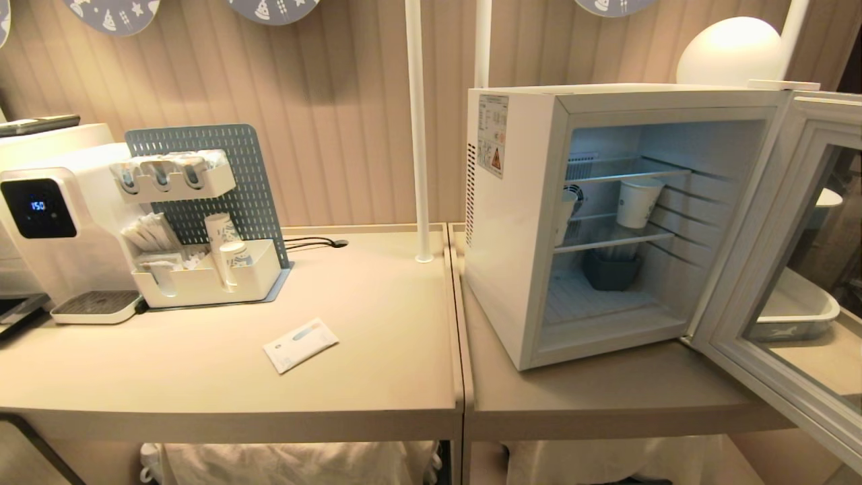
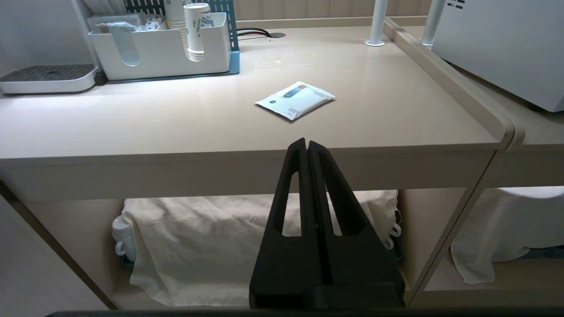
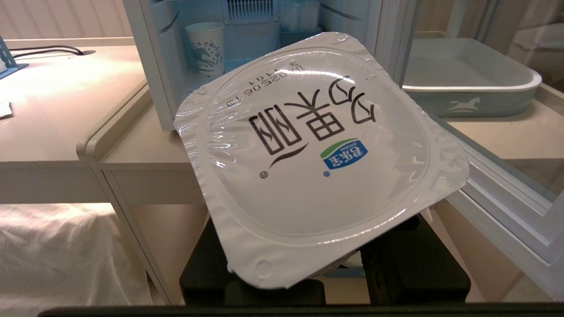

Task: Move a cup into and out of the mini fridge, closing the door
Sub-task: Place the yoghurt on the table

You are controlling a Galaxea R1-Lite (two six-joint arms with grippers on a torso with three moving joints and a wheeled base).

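The cup's square white foil lid [image 3: 317,154], printed in black with a blue logo, fills the right wrist view. My right gripper [image 3: 317,290] is shut on the cup below it, and the lid hides the fingertips. The cup hangs in front of the mini fridge [image 1: 512,202], lower than the tabletop it stands on. The fridge's door [image 1: 754,269] is swung wide open to the right. My left gripper [image 2: 307,143] is shut on nothing, low before the left table's front edge. Neither arm shows in the head view.
A paper cup [image 1: 636,201] stands on the fridge's glass shelf and a dark bin [image 1: 611,269] sits below it. A pale blue tray [image 3: 471,88] lies behind the open door. The left table carries a white sachet [image 1: 300,344], a cup organiser [image 1: 209,269] and a water dispenser [image 1: 47,222].
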